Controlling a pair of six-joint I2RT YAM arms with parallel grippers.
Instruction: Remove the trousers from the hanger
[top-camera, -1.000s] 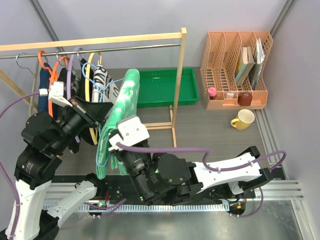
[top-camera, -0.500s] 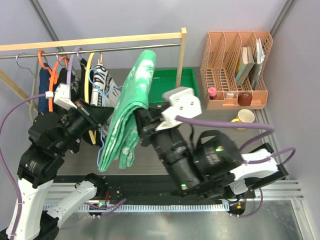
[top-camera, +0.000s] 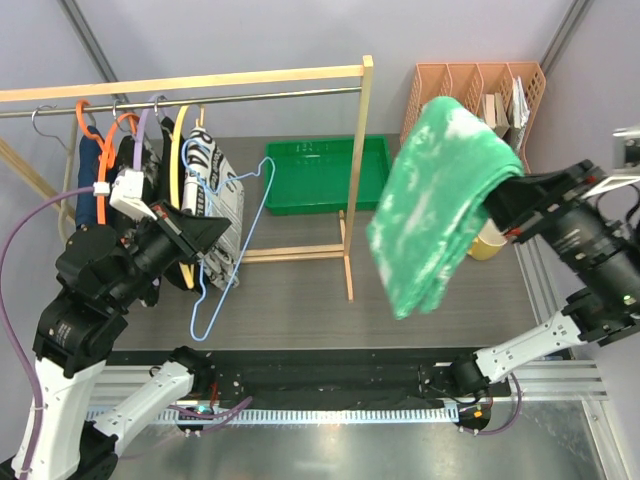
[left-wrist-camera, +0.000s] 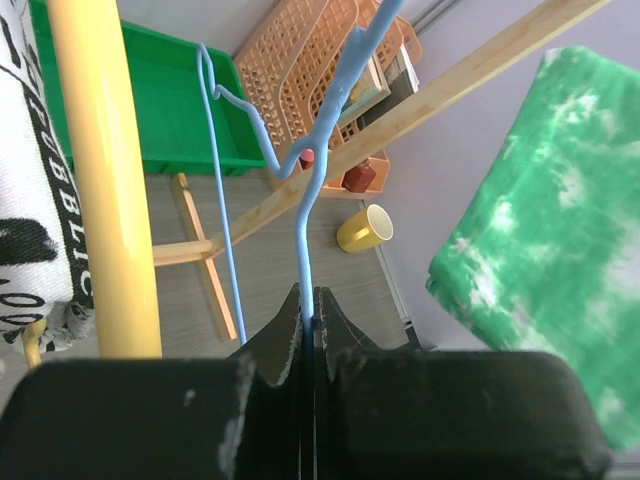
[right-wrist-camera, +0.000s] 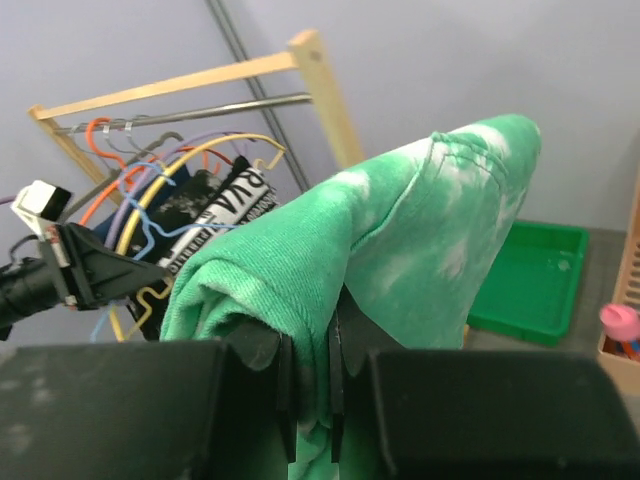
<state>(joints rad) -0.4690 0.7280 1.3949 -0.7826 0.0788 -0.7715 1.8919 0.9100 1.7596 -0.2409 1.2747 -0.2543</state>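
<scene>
At the far left, a wooden clothes rail (top-camera: 200, 80) carries an orange hanger (top-camera: 95, 130), a yellow hanger (left-wrist-camera: 100, 170) and a newspaper-print garment (top-camera: 220, 200). Just in front of them, the left tool (left-wrist-camera: 308, 318) is clenched on the wire of the light blue hanger (left-wrist-camera: 303, 240), its fingers pressed together around the thin strand. The hanger is bare and tilted, one shoulder end pointing toward the green tray (top-camera: 320, 175) at the back of the bench and its lower loop hanging down to the left. To the right of the rail's upright post, the green mottled trousers (top-camera: 440, 200) are up in the air over the bench, well apart from the hanger and free of it. They are folded over and pinched in the right tool (right-wrist-camera: 310, 350), whose fingers are closed on the cloth, with the loose ends drooping below. Behind and to the right stand an orange file rack (top-camera: 425, 85) and a yellow mug (left-wrist-camera: 365, 227), which the trousers partly hide from above.
</scene>
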